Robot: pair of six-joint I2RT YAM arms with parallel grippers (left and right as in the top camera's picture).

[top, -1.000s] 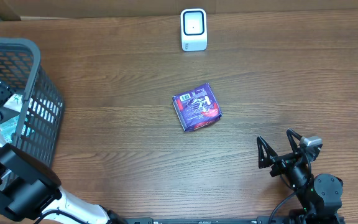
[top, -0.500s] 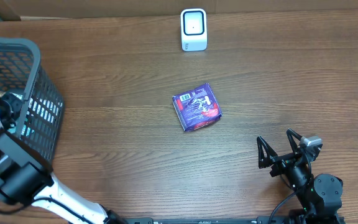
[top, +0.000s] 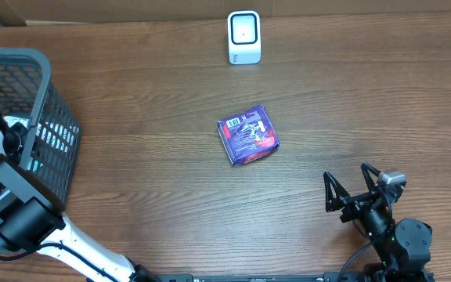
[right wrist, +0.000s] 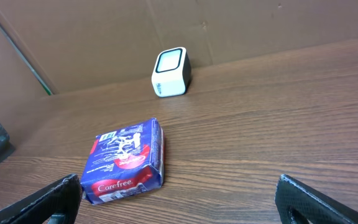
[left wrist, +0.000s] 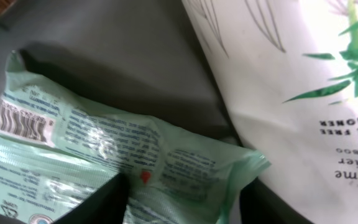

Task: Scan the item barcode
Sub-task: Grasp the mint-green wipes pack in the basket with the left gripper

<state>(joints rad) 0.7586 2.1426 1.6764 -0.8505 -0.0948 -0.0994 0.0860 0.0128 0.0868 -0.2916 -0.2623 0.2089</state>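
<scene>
Left tool [left wrist: 182, 200] inside basket [top: 47, 117], fingers flanking end of green packet [left wrist: 98, 146]; pinching or not: cannot tell. Right tool [top: 345, 174] spread wide above table [top: 366, 94], near front edge. Purple box [top: 247, 135] at table centre; scanner [top: 243, 36] at far edge.

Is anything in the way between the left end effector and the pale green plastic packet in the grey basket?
Nothing visible. The left end effector has a finger on either side of the pale green plastic packet. The white bamboo-print bag lies against the packet's right side, not between them.
</scene>
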